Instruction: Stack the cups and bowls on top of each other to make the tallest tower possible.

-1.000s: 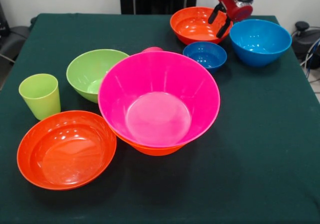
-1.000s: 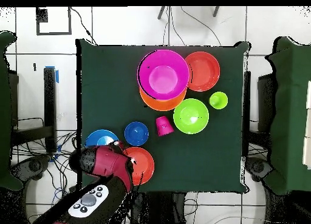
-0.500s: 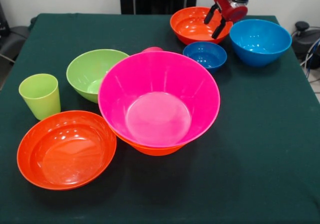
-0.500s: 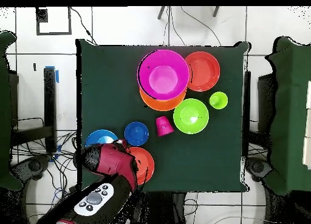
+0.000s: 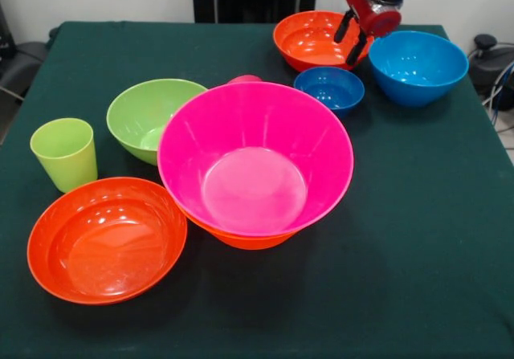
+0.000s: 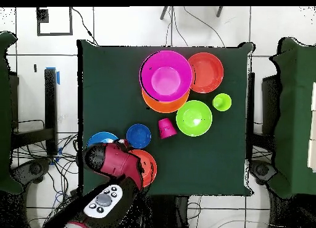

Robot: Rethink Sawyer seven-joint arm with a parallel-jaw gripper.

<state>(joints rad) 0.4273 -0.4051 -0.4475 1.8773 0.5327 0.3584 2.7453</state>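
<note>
**Gripper poised over the far red-orange bowl, nothing lifted**

The gripper (image 5: 351,38) hung with its two black fingers spread apart and empty, tips at the rim of a shallow red-orange bowl (image 5: 309,42) at about one o'clock on the worktop (image 5: 418,238). Just beside it, toward three o'clock, sat the light blue bowl (image 5: 418,66), and the small dark blue bowl (image 5: 328,88) lay just in front. At the centre stood the only stack so far: the big pink bowl (image 5: 255,162) nested in the big orange bowl (image 5: 241,238). The red-pink cup (image 5: 244,79) peeked from behind it. Toward nine o'clock were the green bowl (image 5: 148,118) and the lime green cup (image 5: 64,152), with the second red-orange bowl (image 5: 107,240) at seven o'clock.

These pieces looked light, rigid and glossy, so likely slippery under the fingers. A pinch across the thin rim wall, one finger inside and one outside, seemed the surest hold; a shallow bowl gripped at one edge could tip as it rose.
</note>
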